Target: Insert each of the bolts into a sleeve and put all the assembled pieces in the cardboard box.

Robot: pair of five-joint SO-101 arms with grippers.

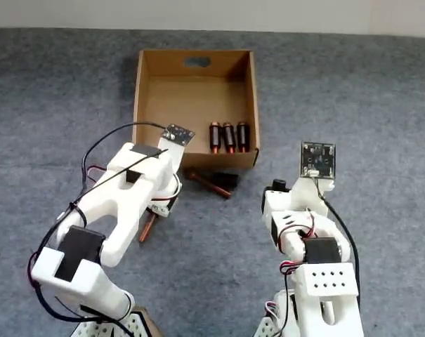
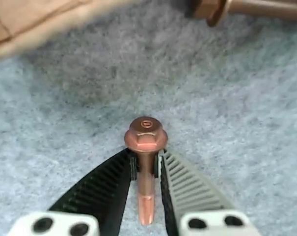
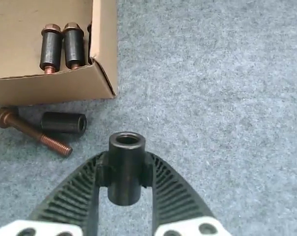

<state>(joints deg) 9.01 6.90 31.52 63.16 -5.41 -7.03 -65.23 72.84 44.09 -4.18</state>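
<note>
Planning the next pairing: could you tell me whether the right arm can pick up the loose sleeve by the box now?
Probably not yet: the right gripper is shut on a second sleeve. Otherwise, bare carpet lies between it and the loose sleeve.

We find cardboard box (image 2: 35,24) blurred, cropped at frame edge; loose bolt (image 2: 256,7) cropped too. In high view, left arm (image 1: 128,203) hides head end of held bolt (image 1: 147,228); right arm (image 1: 303,232) most of held sleeve (image 1: 278,187). Box wall partly covers third assembled piece (image 3: 90,33).

Bright, diffuse light — soft, faint shadows
</note>
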